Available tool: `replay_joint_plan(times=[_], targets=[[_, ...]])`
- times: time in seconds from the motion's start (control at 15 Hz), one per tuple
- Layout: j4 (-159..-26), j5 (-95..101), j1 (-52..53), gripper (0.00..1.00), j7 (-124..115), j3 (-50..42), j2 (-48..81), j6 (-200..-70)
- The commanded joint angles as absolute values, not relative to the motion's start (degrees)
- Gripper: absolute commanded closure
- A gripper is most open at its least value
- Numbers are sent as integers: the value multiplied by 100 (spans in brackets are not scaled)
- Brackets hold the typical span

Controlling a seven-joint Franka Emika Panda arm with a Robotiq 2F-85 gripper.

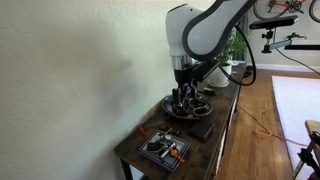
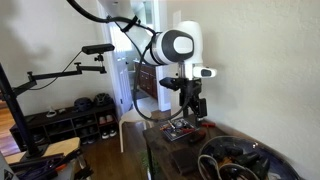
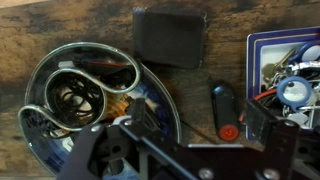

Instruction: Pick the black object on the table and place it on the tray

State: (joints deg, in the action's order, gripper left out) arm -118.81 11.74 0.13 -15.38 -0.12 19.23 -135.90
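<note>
A long, narrow surface (image 3: pixel 60 25) of dark, worn wood runs along a pale wall. My white arm (image 1: pixel 200 35) bends down over its middle.

In the wrist view, the largest thing on the wood is a round, shiny bowl (image 3: pixel 40 80) at the left, with coiled cables and other small bits inside. At the right edge is part of a blue-rimmed tray (image 3: pixel 252 60), already crowded with small tools and parts that are too small to tell apart.

Between the 2, toward the top of that view, lies the black box (image 3: pixel 170 38). It is flat and rectangular and rests on the bare wood, near the bowl and the tray but touching neither. Lower down, just beside the tray, is a small black stick (image 3: pixel 224 108) with a red end. It is also on the wood.

I judge the task to be at its very start. The box is not lifted and not on the tray, so the reach, the grasp, the carry and the release are all left to do.

My claw (image 3: pixel 180 135) hangs above the bowl's side, beyond the box. Its 2 fingers (image 3: pixel 268 125) show at the bottom of the wrist view, spread wide apart. Nothing is between them and they touch nothing, so the claw is released and empty. To take the box, I would likely need to move back from the wall, then come down over it.
</note>
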Motion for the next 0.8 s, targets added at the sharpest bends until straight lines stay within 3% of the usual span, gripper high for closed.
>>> replay_joint_plan(times=[0.0,0.73], targets=[[-11535,1514,238,0,-1599,-288,2392,-13866],[-10375,1747,606,0,-1507,-548,3549,-13995]])
